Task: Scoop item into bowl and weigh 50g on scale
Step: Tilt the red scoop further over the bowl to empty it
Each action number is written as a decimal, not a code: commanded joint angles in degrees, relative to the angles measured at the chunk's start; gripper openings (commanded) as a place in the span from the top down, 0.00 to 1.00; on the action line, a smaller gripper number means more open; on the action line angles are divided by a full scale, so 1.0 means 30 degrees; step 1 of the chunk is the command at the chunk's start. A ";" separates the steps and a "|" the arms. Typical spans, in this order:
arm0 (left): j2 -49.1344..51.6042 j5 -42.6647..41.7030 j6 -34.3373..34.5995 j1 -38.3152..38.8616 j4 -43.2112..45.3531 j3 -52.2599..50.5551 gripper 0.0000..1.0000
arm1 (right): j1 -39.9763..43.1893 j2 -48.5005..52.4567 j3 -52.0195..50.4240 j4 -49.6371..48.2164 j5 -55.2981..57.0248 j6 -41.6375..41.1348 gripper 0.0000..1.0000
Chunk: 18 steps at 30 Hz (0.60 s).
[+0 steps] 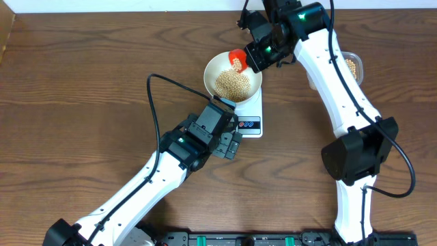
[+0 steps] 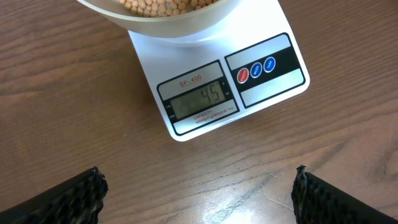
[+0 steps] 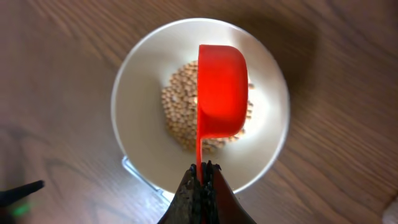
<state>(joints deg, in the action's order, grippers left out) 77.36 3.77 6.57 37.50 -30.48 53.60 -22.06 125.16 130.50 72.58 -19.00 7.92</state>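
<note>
The off-white bowl (image 1: 213, 68) stands on the white scale (image 1: 248, 117) and holds a heap of tan beans (image 1: 232, 84). The scale's display (image 2: 199, 99) reads 45. My right gripper (image 1: 251, 60) is shut on the handle of a red scoop (image 3: 221, 93), held tilted on its side above the beans (image 3: 180, 106) in the bowl (image 3: 137, 143). My left gripper (image 2: 198, 193) is open and empty, just in front of the scale (image 2: 273, 87), well above the table. The bowl's lower side (image 2: 174, 31) shows at the top of the left wrist view.
A clear plastic tub (image 1: 353, 66) with more beans stands at the back right, partly behind my right arm. The scale's red and blue buttons (image 2: 256, 70) face my left gripper. The table's far edge runs just behind the bowl.
</note>
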 commanded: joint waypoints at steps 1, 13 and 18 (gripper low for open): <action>0.0036 0.0044 -0.0175 -0.0066 -0.0036 0.0022 0.03 | 0.0634 -0.0634 0.0466 0.0015 -0.2441 -0.0044 0.99; 0.0036 0.0044 -0.0175 -0.0066 -0.0036 0.0029 0.03 | 0.2980 -0.0634 0.0466 0.0306 -0.7854 0.0393 0.99; 0.0036 0.0044 -0.0175 -0.0066 -0.0036 0.0022 0.03 | 0.3344 -0.0634 0.0459 0.0743 -0.9085 0.0969 0.99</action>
<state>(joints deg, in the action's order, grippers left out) 77.36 3.77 6.55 37.50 -30.48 53.60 -12.43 125.16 130.52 74.39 -41.04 8.88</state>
